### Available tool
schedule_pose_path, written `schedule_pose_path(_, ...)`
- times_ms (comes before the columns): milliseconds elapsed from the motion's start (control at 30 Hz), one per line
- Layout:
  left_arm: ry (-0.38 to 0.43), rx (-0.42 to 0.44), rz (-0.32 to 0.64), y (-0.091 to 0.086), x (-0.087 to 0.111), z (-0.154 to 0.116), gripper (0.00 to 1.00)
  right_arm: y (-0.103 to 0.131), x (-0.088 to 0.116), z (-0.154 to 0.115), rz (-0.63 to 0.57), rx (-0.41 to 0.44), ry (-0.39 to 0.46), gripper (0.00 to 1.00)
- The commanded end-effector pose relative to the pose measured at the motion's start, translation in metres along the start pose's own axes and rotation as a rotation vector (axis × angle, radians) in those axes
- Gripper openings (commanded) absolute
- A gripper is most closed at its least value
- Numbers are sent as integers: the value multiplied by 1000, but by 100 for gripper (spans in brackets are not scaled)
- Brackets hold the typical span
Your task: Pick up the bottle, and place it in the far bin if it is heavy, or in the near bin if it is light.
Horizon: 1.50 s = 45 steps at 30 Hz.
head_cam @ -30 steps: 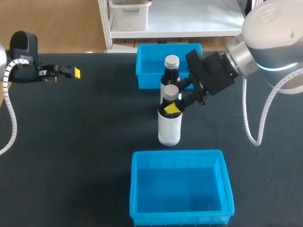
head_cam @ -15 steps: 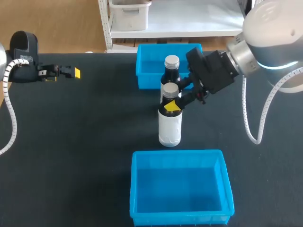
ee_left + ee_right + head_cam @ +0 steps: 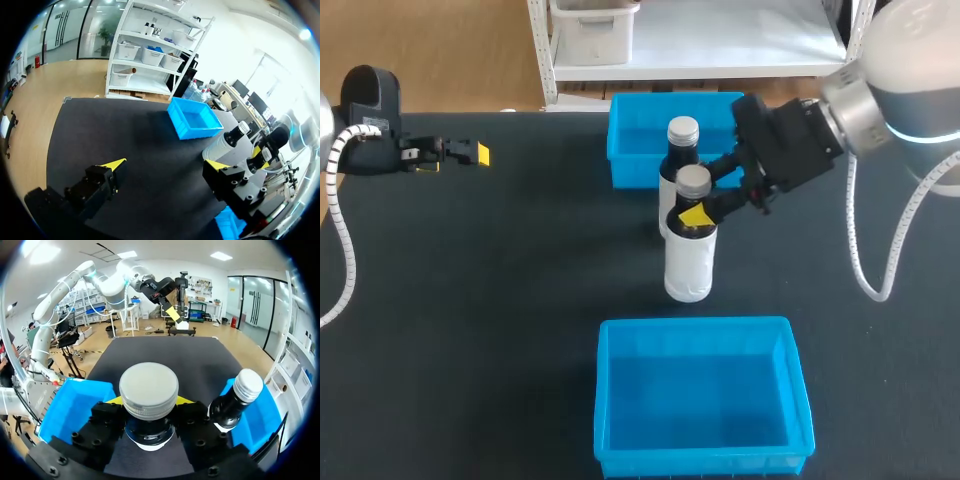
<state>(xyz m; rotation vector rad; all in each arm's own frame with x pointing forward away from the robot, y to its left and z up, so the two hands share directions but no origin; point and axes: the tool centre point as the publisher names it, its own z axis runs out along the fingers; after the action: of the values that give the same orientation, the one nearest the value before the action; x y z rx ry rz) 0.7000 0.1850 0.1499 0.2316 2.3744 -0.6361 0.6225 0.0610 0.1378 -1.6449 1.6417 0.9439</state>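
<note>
Your right tool (image 3: 698,213) pinched the white bottle (image 3: 689,265) at its dark neck. It stood upright mid tabletop (image 3: 520,280), between far bin (image 3: 630,150) and near bin (image 3: 605,400). Left tool (image 3: 460,155) spread, far left. Bottle looked rigid and smooth, so the neck hold likely suited it. Weight unclear.

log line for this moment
right gripper shut on front bottle neck | left gripper open, holding nothing | second bottle upright by far bin | near bin empty

White bottle (image 3: 689,265), silver cap (image 3: 693,180); blue near bin (image 3: 604,400); black table (image 3: 470,300).
</note>
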Motion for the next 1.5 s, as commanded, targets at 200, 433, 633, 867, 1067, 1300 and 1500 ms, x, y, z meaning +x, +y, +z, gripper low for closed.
schedule_pose_path(200, 0, 0, 0, 0, 0, 0, 100, 3, -4, -12, -8, 25, -5, 0)
schedule_pose_path(433, 0, 0, 0, 0, 0, 0, 100, -2, -6, -26, -23, 47, -9, 0)
schedule_pose_path(633, 0, 0, 0, 0, 0, 0, 100, -7, -6, -40, -34, 64, -9, 0)
schedule_pose_path(867, 0, 0, 0, 0, 0, 0, 100, -15, -2, -56, -48, 73, 17, 0)
schedule_pose_path(1067, 0, 0, 0, 0, 0, 0, 100, -27, 4, -76, -35, 65, 32, 0)
schedule_pose_path(1300, 0, 0, 0, 0, 0, 0, 100, -43, 10, -99, -20, 71, 39, 0)
schedule_pose_path(1500, 0, 0, 0, 0, 0, 0, 100, -52, 13, -114, -14, 92, 47, 0)
